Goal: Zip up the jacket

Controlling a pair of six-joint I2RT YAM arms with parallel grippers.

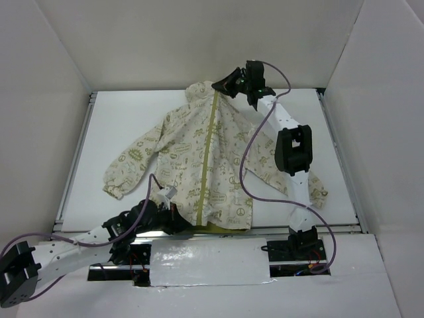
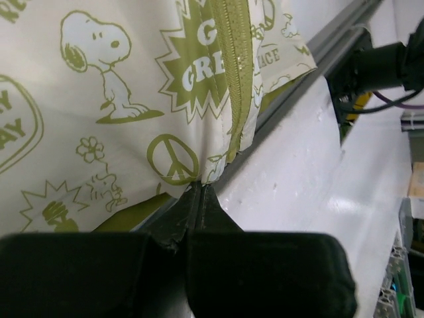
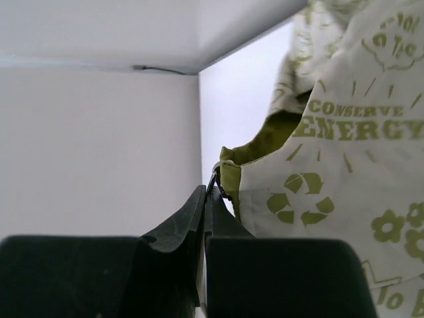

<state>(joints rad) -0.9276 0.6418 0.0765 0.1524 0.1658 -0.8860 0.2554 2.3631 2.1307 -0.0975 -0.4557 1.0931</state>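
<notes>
Closest in, the left arm [image 1: 73, 248] lies low along the near edge of the table [image 1: 119, 119]. Its claw, the left gripper [image 2: 199, 195], is pinched shut on the bottom hem [image 2: 213, 169] of the jacket [image 1: 179, 149], just beside the foot of the zipper [image 1: 207, 152].

The jacket is on its back in the middle of the table, its collar end held up off it, with the hood toward the far wall, the sleeves out to either side and the hem at the near edge. From above, the olive zipper runs as one closed line from hem to collar, so the zipping looks all but done.

The right arm [image 1: 295, 152] reaches over the jacket's right side to the collar. There the right gripper [image 3: 209, 192] is closed tight, with what looks like the small zipper pull [image 3: 215, 177] nipped between its tips.

The cloth looks thin, light and limp. It would bunch or lift rather than resist, so pulling the slider calls for holding the hem taut against it. The best holds are the hem by the zipper's foot and the pull tab itself, which is tiny, smooth and probably easy to lose.
</notes>
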